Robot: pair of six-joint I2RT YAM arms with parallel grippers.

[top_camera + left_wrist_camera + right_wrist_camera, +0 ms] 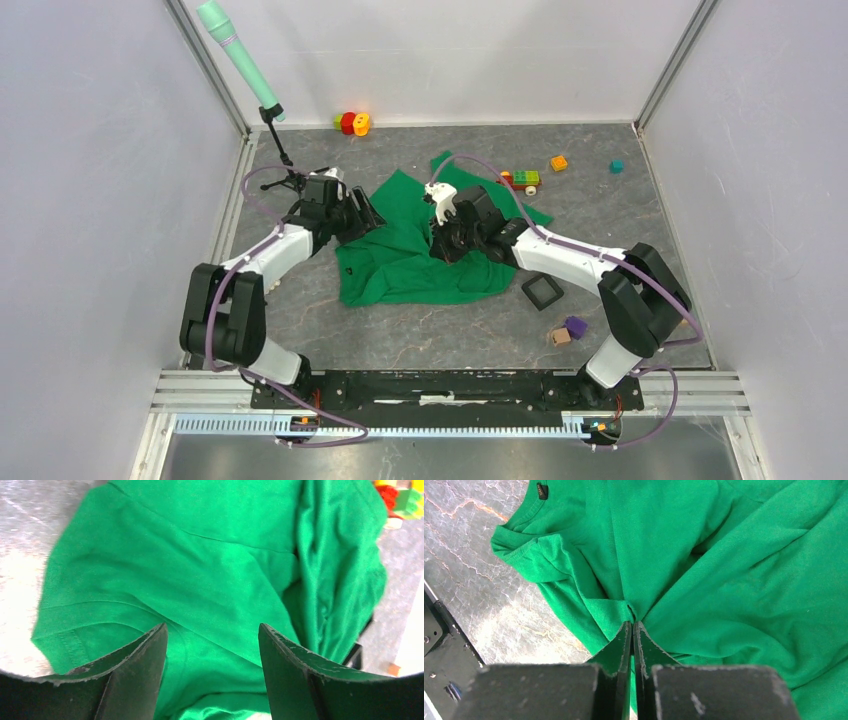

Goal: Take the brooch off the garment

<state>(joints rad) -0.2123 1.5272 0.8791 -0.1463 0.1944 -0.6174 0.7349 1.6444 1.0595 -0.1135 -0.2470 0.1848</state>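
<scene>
Bright green soft fabric garment (420,255) lay crumpled at ctr of grey marbled desk (620,230), between both arms. Tiny yellowish-gold brooch: couldn't make it out in any view, so can't tell where on the cloth it sat.

L arm (285,245) reached in from the left. Left jaws stood wide apart over garment (200,555) near its left edge, w/ only cloth seen between the two dark fingers (145,675), nothing gripped.

R arm (565,258) reached in from the right and came down over the middle of the cloth. Right jaws were pressed together, tips pinching a small pucker of garment (724,555), w/ folds radiating out from the pinch. Collar w/ small dark label (542,490) showed at top left of R wrist view.

Other stuff on desk:
- black square frame (542,291) just right of garment's near edge
- purple block (575,325) touching small tan cube (560,337), nearer the R arm base
- orange toy brick (559,162) and teal cube (617,166) far right
- multicolour brick toy on wheels (522,180) by garment's far-right corner
- red/yellow/green toy (351,122) at far edge
- mint-green cylinder on black tripod (240,55) far left
</scene>
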